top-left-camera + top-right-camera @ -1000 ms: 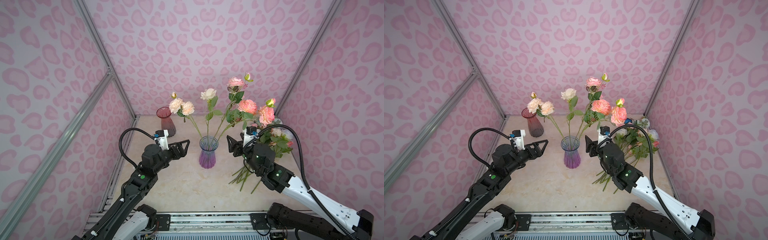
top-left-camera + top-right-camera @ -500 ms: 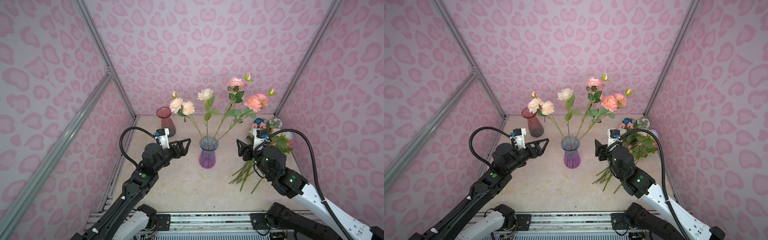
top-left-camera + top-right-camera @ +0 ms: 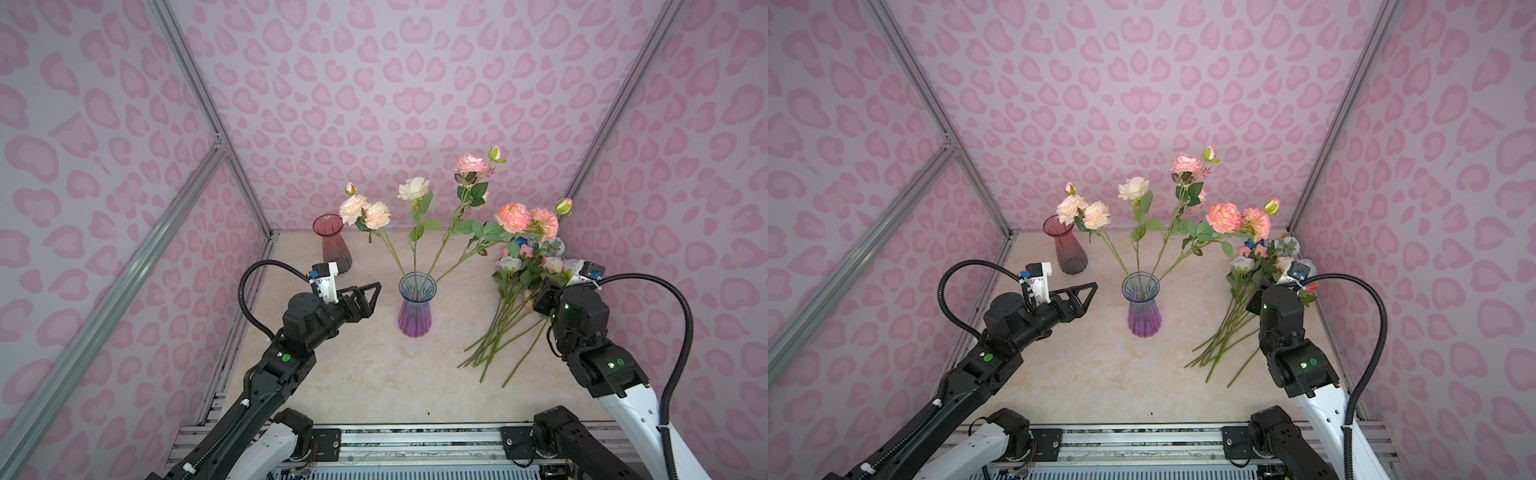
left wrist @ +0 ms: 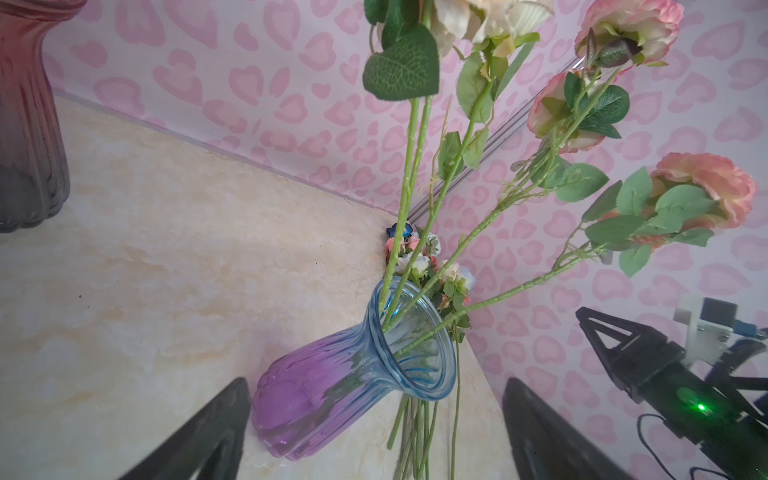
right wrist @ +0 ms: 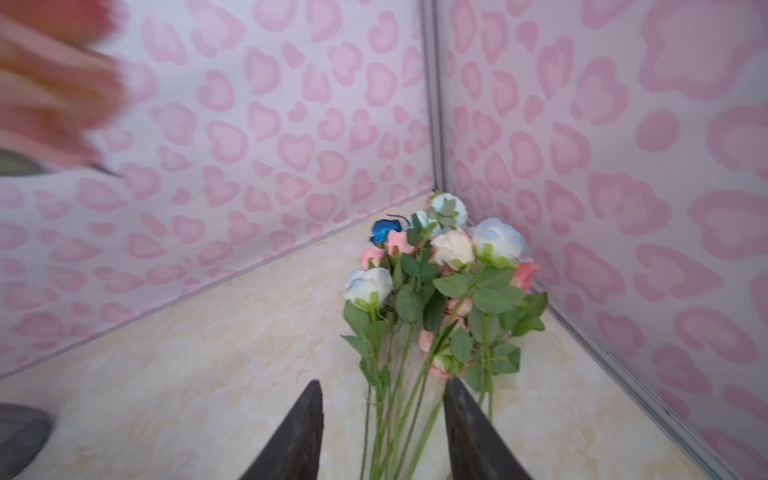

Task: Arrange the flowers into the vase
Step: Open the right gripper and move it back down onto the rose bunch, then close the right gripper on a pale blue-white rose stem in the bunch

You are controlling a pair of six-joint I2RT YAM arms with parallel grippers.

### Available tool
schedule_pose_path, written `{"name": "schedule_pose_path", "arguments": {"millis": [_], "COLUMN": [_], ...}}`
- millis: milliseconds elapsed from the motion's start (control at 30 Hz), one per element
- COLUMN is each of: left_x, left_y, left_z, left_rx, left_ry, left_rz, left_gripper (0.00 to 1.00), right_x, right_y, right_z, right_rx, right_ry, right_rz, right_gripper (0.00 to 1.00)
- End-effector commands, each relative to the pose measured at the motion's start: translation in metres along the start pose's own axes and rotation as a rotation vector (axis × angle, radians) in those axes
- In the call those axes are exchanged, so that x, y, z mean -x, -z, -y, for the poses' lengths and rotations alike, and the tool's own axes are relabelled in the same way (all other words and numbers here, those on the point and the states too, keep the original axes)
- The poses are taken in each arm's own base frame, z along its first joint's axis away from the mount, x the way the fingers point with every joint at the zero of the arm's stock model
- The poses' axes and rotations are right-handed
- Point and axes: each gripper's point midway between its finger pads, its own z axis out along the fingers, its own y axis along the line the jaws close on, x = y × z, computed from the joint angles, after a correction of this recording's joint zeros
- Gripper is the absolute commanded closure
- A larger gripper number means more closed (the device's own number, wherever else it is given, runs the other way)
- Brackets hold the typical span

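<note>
The purple and blue glass vase [image 3: 414, 309] [image 3: 1144, 309] [image 4: 332, 390] stands mid-table with several flowers [image 3: 527, 218] [image 3: 1225, 216] [image 4: 706, 187] in it, cream, peach and pink. More flowers [image 3: 524, 270] [image 3: 1260, 266] [image 5: 440, 286] lie in a pile at the right wall, stems toward the front. My left gripper [image 3: 374, 296] [image 3: 1091, 294] [image 4: 374, 380] hovers open just left of the vase, empty. My right gripper [image 5: 383, 382] is over the pile's stems, jaws apart with stems showing between them; in both top views its wrist hides the fingers.
A dark red glass vase [image 3: 333, 243] [image 3: 1068, 247] [image 4: 29, 124] stands empty at the back left. Pink patterned walls close in the marble-look table [image 3: 353, 374] on three sides, and the flower pile lies in the back right corner [image 5: 436, 191].
My right gripper has left the pink double bloom's stem in the vase, swung right to the flower pile and narrowed its jaws. That bloom now leans further right. The left arm has stayed put.
</note>
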Motion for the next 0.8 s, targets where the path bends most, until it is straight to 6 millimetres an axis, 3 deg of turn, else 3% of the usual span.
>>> {"name": "schedule_pose_path", "arguments": {"millis": [0, 133, 433, 500, 633, 767], "left_x": [0.0, -0.005, -0.027, -0.028, -0.028, -0.027], "left_y": [0.005, 0.008, -0.002, -0.002, -0.001, -0.001], "left_z": [-0.001, -0.005, -0.013, -0.015, -0.017, -0.017], "left_rx": [-0.002, 0.001, -0.008, -0.003, 0.011, 0.016], "left_ry": [-0.01, 0.003, 0.052, 0.053, 0.041, 0.032], "left_rz": [0.018, 0.017, -0.057, -0.062, -0.06, -0.057], "left_gripper": [0.04, 0.04, 0.04, 0.04, 0.04, 0.04], "right_x": [-0.03, -0.058, -0.133, -0.15, -0.171, -0.182], "right_y": [-0.022, -0.054, -0.134, -0.147, -0.167, -0.174], "right_z": [0.018, 0.026, -0.015, -0.014, -0.018, -0.021], "right_rx": [-0.027, -0.031, 0.059, 0.037, 0.041, 0.036], "right_ry": [-0.133, -0.226, -0.148, -0.15, -0.127, -0.113], "right_rz": [-0.116, -0.221, -0.58, -0.629, -0.681, -0.713], "right_gripper": [0.59, 0.65, 0.62, 0.63, 0.65, 0.67]}}
